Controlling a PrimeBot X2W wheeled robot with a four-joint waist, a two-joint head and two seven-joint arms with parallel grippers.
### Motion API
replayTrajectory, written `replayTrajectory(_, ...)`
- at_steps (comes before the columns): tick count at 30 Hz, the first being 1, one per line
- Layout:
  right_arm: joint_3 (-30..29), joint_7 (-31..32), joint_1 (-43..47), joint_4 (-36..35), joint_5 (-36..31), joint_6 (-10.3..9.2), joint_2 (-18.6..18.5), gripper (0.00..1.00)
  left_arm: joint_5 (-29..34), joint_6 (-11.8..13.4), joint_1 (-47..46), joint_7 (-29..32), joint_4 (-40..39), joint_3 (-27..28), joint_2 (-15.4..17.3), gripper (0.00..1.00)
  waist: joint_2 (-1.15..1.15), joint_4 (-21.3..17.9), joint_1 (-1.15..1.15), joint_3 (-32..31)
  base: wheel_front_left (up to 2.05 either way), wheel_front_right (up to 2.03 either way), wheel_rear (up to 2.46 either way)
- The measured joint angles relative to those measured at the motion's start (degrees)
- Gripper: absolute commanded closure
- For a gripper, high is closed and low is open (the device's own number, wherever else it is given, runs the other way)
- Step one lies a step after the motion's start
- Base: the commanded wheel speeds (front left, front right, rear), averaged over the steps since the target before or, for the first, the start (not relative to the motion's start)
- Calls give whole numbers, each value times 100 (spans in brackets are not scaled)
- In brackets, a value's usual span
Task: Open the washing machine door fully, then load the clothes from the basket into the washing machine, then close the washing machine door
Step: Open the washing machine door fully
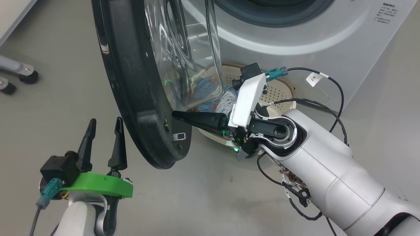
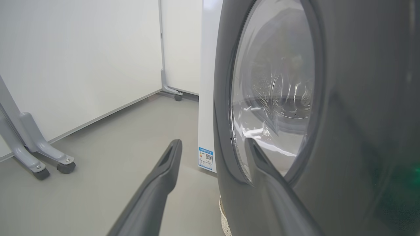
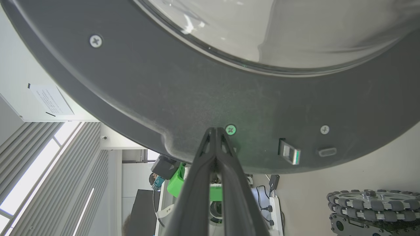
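Note:
The washing machine door [image 1: 131, 98] stands partly open, its black rim edge-on to me and the glass bowl bulging toward the washing machine [image 1: 328, 32]. My right gripper [image 1: 174, 114] is shut, empty, its joined tips against the door's inner rim [image 3: 164, 98] near a screw; the right wrist view shows the tips [image 3: 215, 129] touching it. My left gripper [image 1: 105, 121] hangs open just outside the door's outer face [image 2: 344, 114], fingertips [image 2: 174, 144] apart. The cream basket [image 1: 279, 91] sits in front of the machine behind the door, with the blue clothes [image 1: 210, 88] in it, partly seen through the glass.
Grey caster legs [image 1: 19, 72] of a white panel stand on the floor at far left, also in the left wrist view as caster legs [image 2: 42, 160]. Cables [image 1: 338, 98] loop over my right forearm. A blue label [image 2: 205, 158] marks the machine's lower corner.

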Motion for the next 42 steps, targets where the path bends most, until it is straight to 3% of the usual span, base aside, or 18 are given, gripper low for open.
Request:
replayTrajectory(23, -303, -427, -23, 354, -46, 133, 2, 100, 23, 0, -1, 0, 20, 214, 0, 0, 0, -203, 0, 29, 0, 0, 0)
replayTrajectory(24, -315, -453, -23, 372, -59, 133, -4, 95, 27, 0, -1, 0, 20, 225, 0, 0, 0, -210, 0, 29, 0, 0, 0)
replayTrajectory(26, -321, -509, -24, 406, -127, 134, -25, 0, 27, 0, -1, 0, 20, 249, 0, 0, 0, -226, 0, 29, 0, 0, 0)
replayTrajectory(32, -403, -731, -23, 428, -220, 186, -73, 0, 29, 0, -1, 0, 20, 311, 0, 0, 0, -269, 0, 26, 0, 0, 0)
replayTrajectory(42, -734, -1663, -121, 438, -980, 237, -376, 0, 73, 0, 3, 0, 20, 388, -1, 0, 0, -309, 0, 6, 0, 0, 0)
